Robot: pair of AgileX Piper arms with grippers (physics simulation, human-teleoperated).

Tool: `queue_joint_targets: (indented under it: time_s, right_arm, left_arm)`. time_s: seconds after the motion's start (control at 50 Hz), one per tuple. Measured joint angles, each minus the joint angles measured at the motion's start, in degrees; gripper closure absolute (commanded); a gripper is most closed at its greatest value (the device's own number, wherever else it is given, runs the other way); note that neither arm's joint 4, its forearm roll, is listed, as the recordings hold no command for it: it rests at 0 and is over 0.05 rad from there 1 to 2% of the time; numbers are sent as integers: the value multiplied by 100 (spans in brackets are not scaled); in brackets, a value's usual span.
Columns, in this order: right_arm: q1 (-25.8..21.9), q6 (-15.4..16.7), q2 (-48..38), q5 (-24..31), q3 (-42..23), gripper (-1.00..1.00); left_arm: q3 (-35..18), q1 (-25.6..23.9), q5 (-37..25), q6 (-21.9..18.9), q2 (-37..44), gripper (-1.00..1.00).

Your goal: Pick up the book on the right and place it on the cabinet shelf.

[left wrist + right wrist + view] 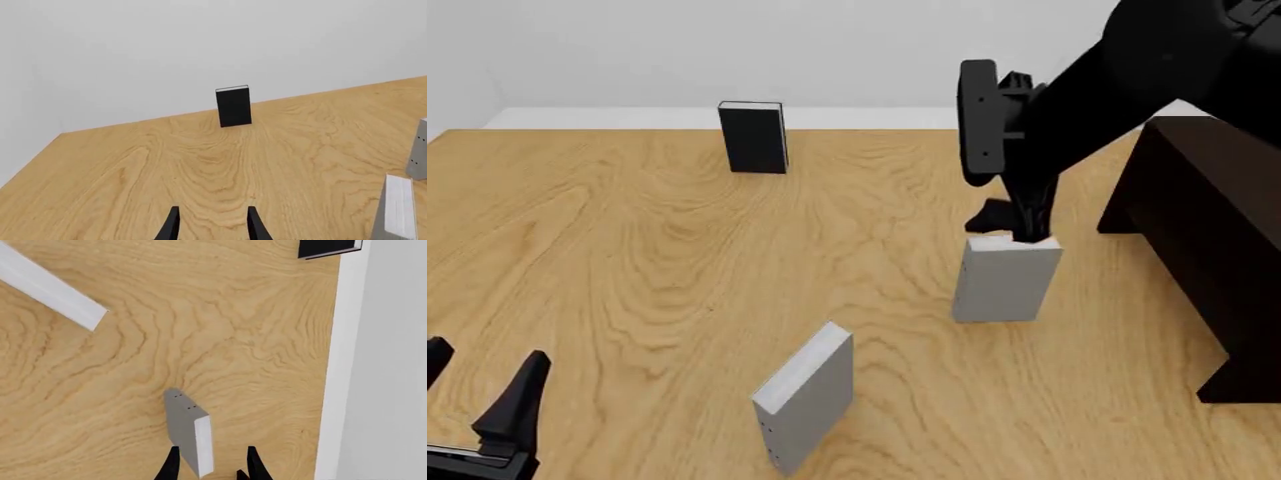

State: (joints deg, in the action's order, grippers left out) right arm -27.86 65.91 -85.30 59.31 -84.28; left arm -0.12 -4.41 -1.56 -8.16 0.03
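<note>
The book (1006,282), thick and pale grey-white, stands upright on the table just left of the cabinet shelf (1208,235), a very dark brown cabinet. My right gripper (1014,228) hangs directly over the book's top edge. In the right wrist view the book (190,437) lies between the open fingers of the right gripper (212,467), nearer one finger, with a gap at the other. My left gripper (481,385) sits open and holds nothing at the near left corner, shown in its own view as the left gripper (212,227).
A black book (754,137) stands upright at the table's far side. A thicker grey book (807,395) stands tilted near the front middle. The wooden table (627,260) ends at a white wall behind.
</note>
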Motion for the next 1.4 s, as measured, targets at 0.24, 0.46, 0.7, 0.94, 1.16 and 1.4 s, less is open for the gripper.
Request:
queue_joint_targets:
  time_s: [0.24, 0.46, 0.7, 0.94, 1.16, 1.4]
  right_arm:
    - [76, -22, -183, -275, 187, -100]
    - [157, -35, -365, -485, 248, -100]
    - [234, -105, -550, -673, 295, -100]
    - [301, -196, -705, -764, 324, -100]
    - [395, -279, -847, -831, 301, -100]
    - [430, -418, -961, -933, 357, -100]
  left_arm:
    - [6, -25, -21, -16, 0, -100]
    - [9, -49, -50, -43, 0, -100]
    - [10, -77, -111, -52, 5, -100]
    - [9, -83, -161, -65, 18, -100]
    - [9, -95, -194, -82, 29, -100]
    - [10, -107, -239, -102, 25, -100]
